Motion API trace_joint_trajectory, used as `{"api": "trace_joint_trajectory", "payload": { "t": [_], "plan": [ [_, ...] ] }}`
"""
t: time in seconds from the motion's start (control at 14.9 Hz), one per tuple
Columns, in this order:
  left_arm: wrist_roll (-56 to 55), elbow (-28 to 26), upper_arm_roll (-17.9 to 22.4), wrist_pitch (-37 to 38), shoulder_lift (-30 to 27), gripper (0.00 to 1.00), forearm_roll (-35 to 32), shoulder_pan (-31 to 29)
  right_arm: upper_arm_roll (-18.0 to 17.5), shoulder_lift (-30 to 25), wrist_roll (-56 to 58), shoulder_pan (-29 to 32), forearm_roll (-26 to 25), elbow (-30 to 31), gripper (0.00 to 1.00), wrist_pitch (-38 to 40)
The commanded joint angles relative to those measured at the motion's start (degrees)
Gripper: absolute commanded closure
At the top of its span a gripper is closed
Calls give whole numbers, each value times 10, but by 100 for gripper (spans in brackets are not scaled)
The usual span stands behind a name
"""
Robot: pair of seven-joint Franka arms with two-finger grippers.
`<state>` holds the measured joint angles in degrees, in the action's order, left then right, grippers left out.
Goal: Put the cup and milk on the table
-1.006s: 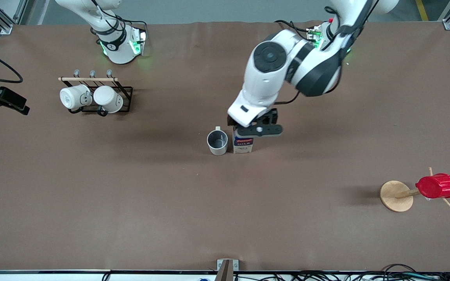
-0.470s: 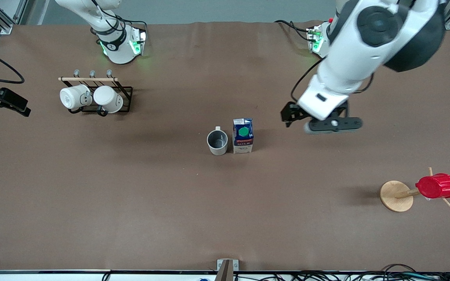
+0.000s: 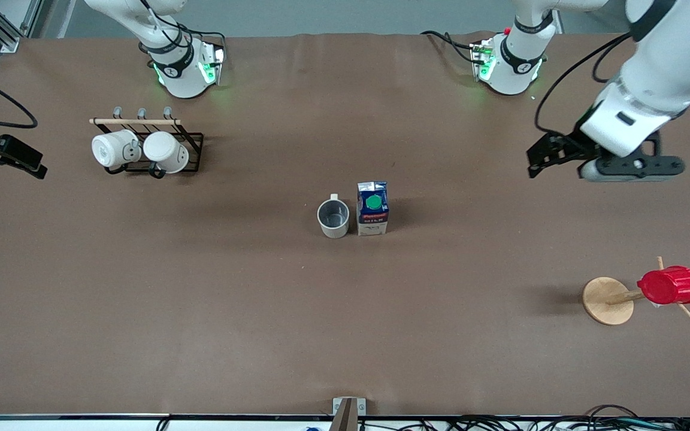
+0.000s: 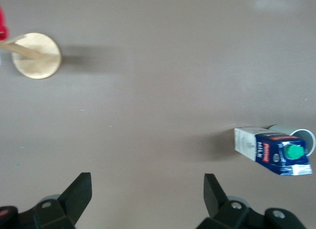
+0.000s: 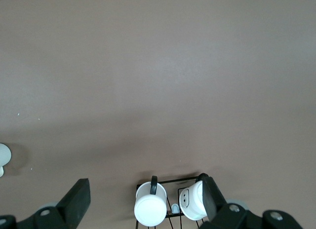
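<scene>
Front view: the small cream-white mug with a grey inside, the cup (image 3: pixel 333 218), stood upright on the matte brown table (image 3: pixel 345 323) near its middle, and its interior looked empty. The dark-blue and white milk carton with a round green cap, the milk (image 3: pixel 372 208), stood upright just beside it, at the cup's 3 o'clock in this view, toward the left arm's end; whether the 2 touched could not be told. Neither was held, so both placements looked done, with only the arm's retreat seemingly left. The left gripper (image 3: pixel 620 167) hung over bare table toward the left arm's end, well apart from the milk. The right arm waited; its gripper was at the edge of this view. At the cup's 10 o'clock, 2 brighter white mugs (image 3: pixel 141 151) lay on their sides in a black wire rack (image 3: pixel 192 143). At its 4 o'clock, a red ribbed cup (image 3: pixel 669 285) sat on a peg of a wooden stand (image 3: pixel 607 301).

Left wrist view: the left gripper's 2 black fingers (image 4: pixel 79 192) stood wide apart with nothing between them, above bare table, with the milk (image 4: pixel 274 150) and the cup's rim (image 4: pixel 296 133) off to one side.

Right wrist view: the right gripper's fingers (image 5: pixel 79 197) were likewise spread wide and empty, above the rack of 2 white mugs (image 5: pixel 170 203).
</scene>
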<state>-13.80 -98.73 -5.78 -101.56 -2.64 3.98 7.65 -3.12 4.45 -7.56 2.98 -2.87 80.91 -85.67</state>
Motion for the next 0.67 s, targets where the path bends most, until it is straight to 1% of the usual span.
{"api": "trace_joint_trajectory", "payload": {
  "t": [0.0, 0.07, 0.2, 0.27, 0.34, 0.6],
  "plan": [
    [8, -18, -61, 7, -19, 0, 3, -59, 4, -14, 7, 2, 12, 22, 0, -8],
    [7, -11, -81, 14, -17, 0, 2, -74, 4, -15, 7, 3, 12, 24, 0, -8],
    [5, 5, -87, 30, -10, 0, -14, -76, 4, -15, 7, 4, 12, 25, 0, -7],
    [5, 19, -88, 43, -2, 0, -32, -74, 3, -15, 7, 5, 12, 25, 0, -7],
    [4, 29, -88, 48, 4, 0, -34, -70, 3, -15, 7, 8, 12, 25, 0, -7],
    [1, 35, -79, 48, 11, 0, -34, -44, 2, -15, 7, 8, 13, 25, 0, -8]
  ]
}}
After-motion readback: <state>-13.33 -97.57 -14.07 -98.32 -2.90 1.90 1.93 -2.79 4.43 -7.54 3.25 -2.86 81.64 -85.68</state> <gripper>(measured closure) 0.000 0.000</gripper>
